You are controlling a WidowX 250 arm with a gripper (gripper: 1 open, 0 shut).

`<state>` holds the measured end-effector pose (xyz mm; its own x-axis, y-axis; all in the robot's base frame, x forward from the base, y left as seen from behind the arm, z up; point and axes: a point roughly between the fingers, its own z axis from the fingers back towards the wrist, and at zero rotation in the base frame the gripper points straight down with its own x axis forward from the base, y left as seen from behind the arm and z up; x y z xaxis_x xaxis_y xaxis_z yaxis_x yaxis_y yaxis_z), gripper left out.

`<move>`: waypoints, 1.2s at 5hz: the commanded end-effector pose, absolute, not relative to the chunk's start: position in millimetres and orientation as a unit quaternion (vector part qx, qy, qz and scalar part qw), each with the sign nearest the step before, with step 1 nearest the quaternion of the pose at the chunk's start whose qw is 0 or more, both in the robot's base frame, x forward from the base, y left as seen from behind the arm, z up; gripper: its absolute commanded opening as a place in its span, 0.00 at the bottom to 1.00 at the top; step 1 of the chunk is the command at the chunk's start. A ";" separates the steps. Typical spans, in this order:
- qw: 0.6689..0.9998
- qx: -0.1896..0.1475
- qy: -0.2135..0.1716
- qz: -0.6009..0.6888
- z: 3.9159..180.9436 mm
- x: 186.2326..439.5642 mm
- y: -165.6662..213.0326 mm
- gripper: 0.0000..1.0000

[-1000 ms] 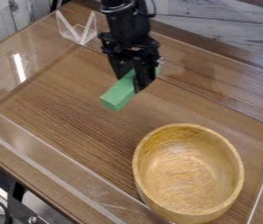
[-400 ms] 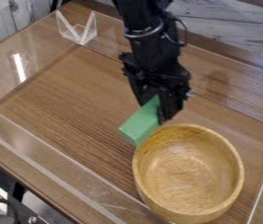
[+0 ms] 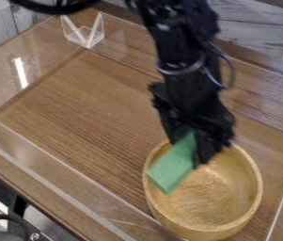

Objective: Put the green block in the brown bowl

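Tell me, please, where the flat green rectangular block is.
In the camera view's lower right, held in the pincer over the round light-brown wooden bowl.

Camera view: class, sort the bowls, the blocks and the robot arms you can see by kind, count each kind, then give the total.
Bowls: 1, the brown bowl
Blocks: 1, the green block
Robot arms: 1, the black arm
Total: 3
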<state>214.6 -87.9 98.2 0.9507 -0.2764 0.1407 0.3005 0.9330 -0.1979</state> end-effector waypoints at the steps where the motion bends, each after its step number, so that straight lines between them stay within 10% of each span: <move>1: 0.977 -0.108 -0.077 -0.166 98.1 215.2 -122.8 0.00; 6: 0.986 -0.117 -0.082 -0.089 91.9 233.9 -97.5 0.00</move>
